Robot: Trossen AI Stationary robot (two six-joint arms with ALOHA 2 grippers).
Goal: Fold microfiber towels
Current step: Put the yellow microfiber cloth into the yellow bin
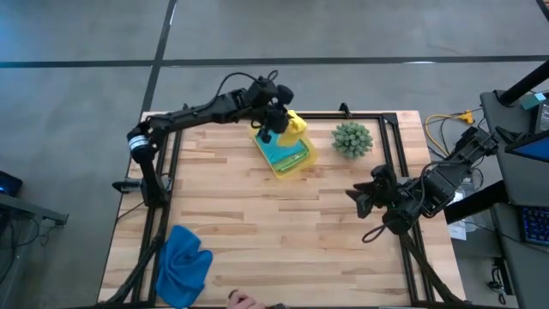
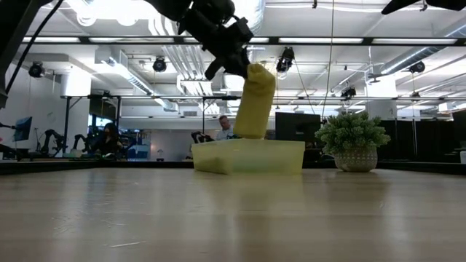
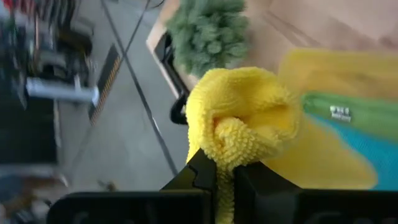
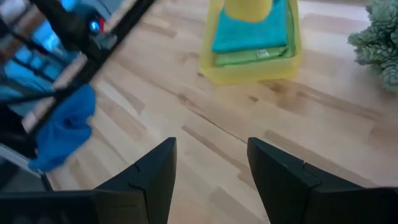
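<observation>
You are bringing the yellow towel (image 1: 296,125) to the bin (image 1: 302,160), left gripper (image 3: 225,177) clamped on it; next, lower it into the bin and let go. Right gripper (image 4: 211,165) is waiting, fingers apart. Count: four towels — blue towel (image 1: 184,266) at the near-left corner, teal towel (image 4: 249,32) and green towel (image 4: 252,57) lying binned; one bin; one plant (image 1: 352,139)

Bin (image 1: 296,160) sits at the table's (image 1: 257,232) far edge, centre. Plant (image 1: 352,138) just right of it. Two folded towels (image 4: 252,37) stacked inside bin. Left gripper (image 1: 273,118) above bin, clamped on a hanging towel (image 2: 254,100). Loose towel (image 1: 184,266) at near-left corner. Right gripper (image 1: 360,199) over table's right side, jaws apart.
</observation>
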